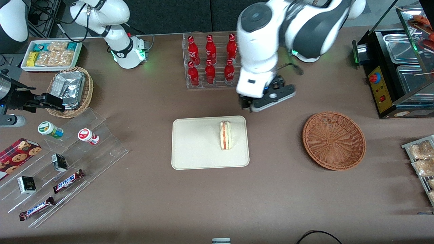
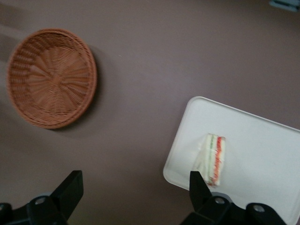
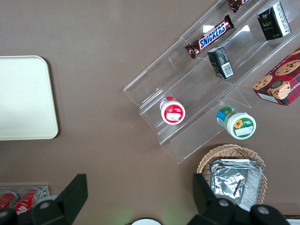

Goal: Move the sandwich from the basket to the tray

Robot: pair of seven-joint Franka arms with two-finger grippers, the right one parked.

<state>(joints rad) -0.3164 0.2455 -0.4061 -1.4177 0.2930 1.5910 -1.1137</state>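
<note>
- Front view shows you the small triangular wedge of pale bread with red-orange and green filling, the sandwich (image 1: 225,135), already lying on the flat cream rectangular tray (image 1: 193,149), at about three o'clock from the tray's middle and close to its rim on the working arm's end.
- You have the left arm's gripper (image 1: 266,99) raised at about one o'clock from the sandwich, apart from it; the wrist view shows its fingers (image 2: 199,186) spread wide and holding nothing.
- Your wide round reddish-brown woven wicker basket (image 1: 334,140) sits empty at three o'clock from the tray, well apart, so the transfer looks finished.
- Your main risk now is the withdrawal: dip low while you pull away and a finger could clip the sandwich, tipping it or nudging it over the near rim.
- Swing toward twelve o'clock and you may brush the clear rack of red cola bottles (image 1: 212,61), which stands near the gripper.
</note>
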